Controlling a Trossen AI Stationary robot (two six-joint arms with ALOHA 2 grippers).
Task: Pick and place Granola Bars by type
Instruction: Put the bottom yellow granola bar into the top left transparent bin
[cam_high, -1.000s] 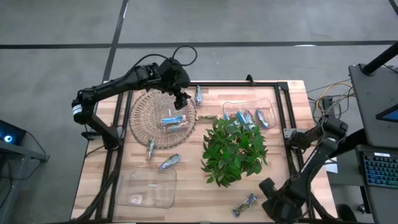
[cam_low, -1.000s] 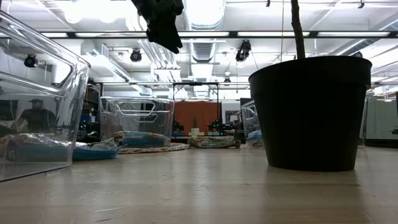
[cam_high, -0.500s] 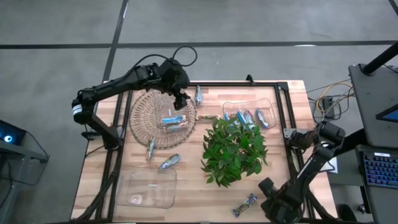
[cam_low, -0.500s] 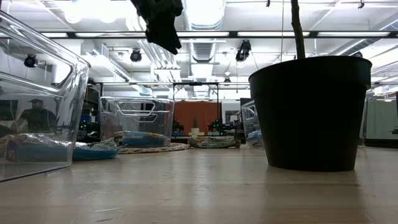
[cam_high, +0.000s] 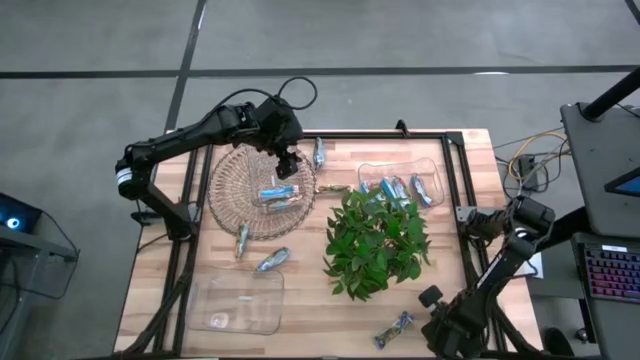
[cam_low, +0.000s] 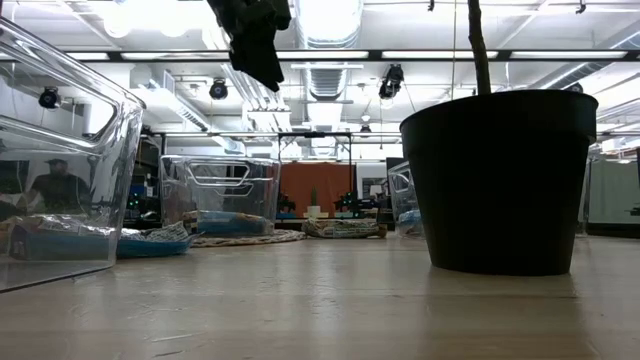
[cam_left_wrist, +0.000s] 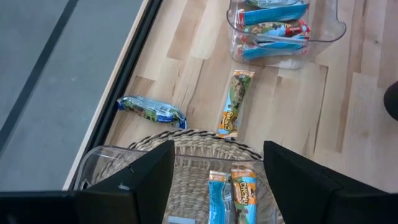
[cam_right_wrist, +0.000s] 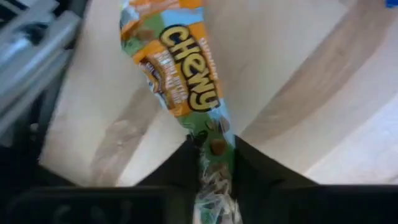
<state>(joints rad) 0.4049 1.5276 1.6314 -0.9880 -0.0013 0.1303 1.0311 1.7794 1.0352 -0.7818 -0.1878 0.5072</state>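
Note:
A multicoloured granola bar (cam_high: 393, 328) lies on the table by the near edge, right of centre; my right gripper (cam_right_wrist: 211, 168) is down on it and shut. My left gripper (cam_left_wrist: 217, 186) hangs open above the wicker basket (cam_high: 232, 190), which holds two or three bars (cam_high: 278, 194). The low view shows it at the top (cam_low: 255, 40). Loose bars lie flat on the wood near the basket (cam_high: 241, 238) (cam_high: 272, 260) (cam_high: 318, 152) (cam_left_wrist: 235, 102). Several blue-wrapped bars sit in a clear container (cam_high: 432, 165) at the far right. My right gripper pinches the near end of the bar's wrapper (cam_right_wrist: 210, 144) between its two fingers (cam_right_wrist: 249, 163). The fingers come from above, pointing steeply down, at the end of the bar's length. The rest of the bar (cam_right_wrist: 180, 74) lies flat on the table, stretching away from the fingers.
A leafy green plant (cam_high: 375, 240) in a black pot (cam_low: 500, 180) stands mid-table, between the basket and the held bar. A clear container (cam_high: 240, 300) sits near the front left. A black frame rail (cam_high: 452, 190) runs along the table's right side.
My right arm has sunk a little toward the bar by the near edge. Every bar and container has stayed where it was.

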